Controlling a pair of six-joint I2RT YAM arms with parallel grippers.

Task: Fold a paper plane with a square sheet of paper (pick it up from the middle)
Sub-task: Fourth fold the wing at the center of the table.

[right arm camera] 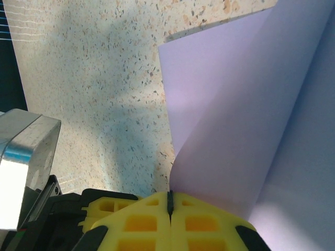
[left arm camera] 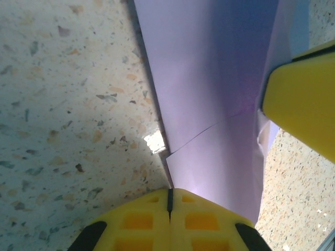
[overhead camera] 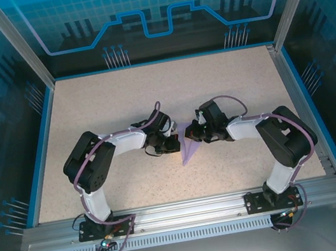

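The lavender sheet of paper (overhead camera: 188, 151) is partly folded and held between both arms at the table's middle, with a pointed end toward the near edge. My left gripper (overhead camera: 175, 142) is shut, and the paper (left arm camera: 209, 94) runs straight out of its closed jaw seam (left arm camera: 169, 201), with a fold line across it. From the right, my right gripper (overhead camera: 189, 133) is shut on the paper (right arm camera: 246, 120), which curves up out of its seam (right arm camera: 169, 197). One yellow finger (left arm camera: 303, 104) of the right gripper shows in the left wrist view, against the paper's far edge.
The speckled table (overhead camera: 119, 101) has a blue rim and glass walls around it. Aluminium posts (overhead camera: 11, 36) stand at the back corners. A metal rail (overhead camera: 188, 209) carrying the arm bases runs along the near edge.
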